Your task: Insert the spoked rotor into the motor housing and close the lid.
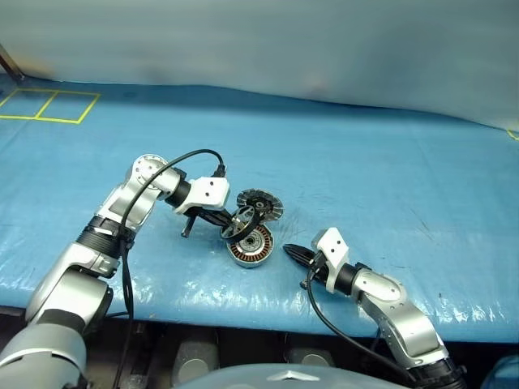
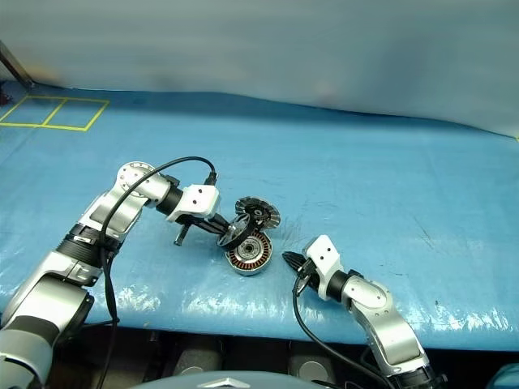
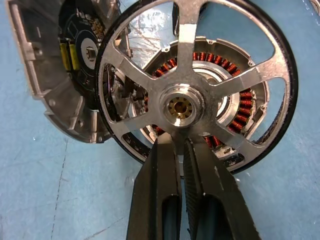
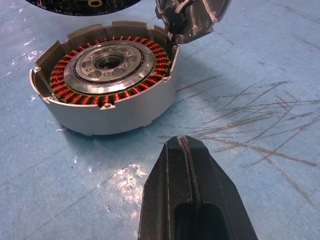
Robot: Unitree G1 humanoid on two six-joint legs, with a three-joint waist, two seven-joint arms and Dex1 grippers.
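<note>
- left gripper is pinched shut on a spoke of the spoked rotor, close under the hub; the left wrist view shows both black fingers clamped together on the metal
- rotor hangs tilted, edge-on in the head views, just above the motor housing and not yet seated; whether its lower rim touches the housing I can't tell
- key relation: in the left wrist view, looking through the spokes, the copper windings and the housing centre sit offset toward 3 o'clock of the rotor hub, so the two axes aren't lined up
- judgement: the rotor needs to be levelled and its hub brought over the housing centre before lowering
- lid stands open, hinged up at about 1 o'clock of the housing in the left eye view, ribbed inner face toward the rotor; it sits just beside the rotor's upper rim, so there's a risk of clipping it while levelling
- housing rests on the blue table cover, open side up, windings exposed
- right gripper is closed on nothing, fingertips pressed together, parked at about 3 o'clock of the housing, near but apart, pointing at it
- left arm is the nearer one and carries the part; judgement: right could brace the housing or push the lid over afterwards
- lid closing not yet started
</note>
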